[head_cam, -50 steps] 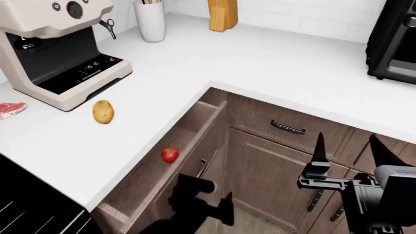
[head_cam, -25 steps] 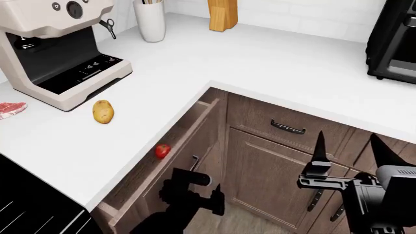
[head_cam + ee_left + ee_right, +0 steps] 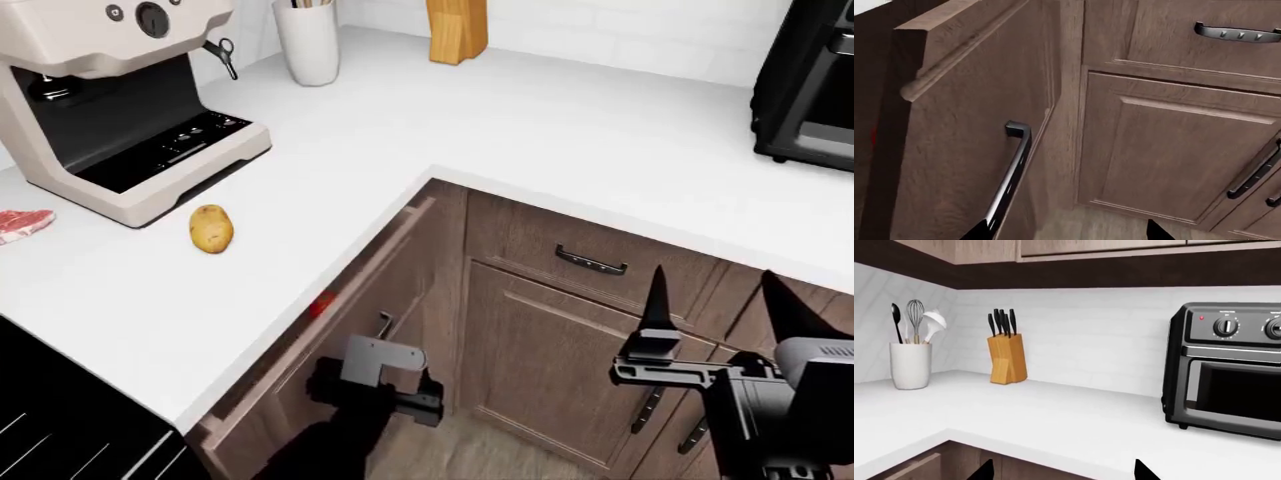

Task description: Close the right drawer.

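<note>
The left drawer (image 3: 350, 318) of grey-brown wood stands out only a narrow gap under the white counter; its slim dark bar handle (image 3: 383, 326) shows on the flat front. In the left wrist view the drawer front (image 3: 961, 150) fills one side, with the handle (image 3: 1014, 170) running down it. My left gripper (image 3: 384, 378) (image 3: 1067, 235) is open and close against the drawer front, one fingertip (image 3: 979, 232) next to the handle's lower end. My right gripper (image 3: 721, 312) (image 3: 1064, 472) is open and empty, held up in front of the cabinets at the right. A sliver of something red (image 3: 320, 305) shows in the drawer gap.
A smaller drawer front with a short handle (image 3: 591, 262) and cabinet doors (image 3: 547, 350) stand at right angles beside the drawer. On the counter (image 3: 534, 130) are a coffee machine (image 3: 120, 100), potato (image 3: 210, 229), raw meat (image 3: 24, 222), utensil jar (image 3: 308, 40), knife block (image 3: 457, 30) and black oven (image 3: 807, 80).
The drawer has slid in from well open to nearly shut. My left gripper has moved in with its front. The red thing inside is now almost hidden. The right arm has not moved.
</note>
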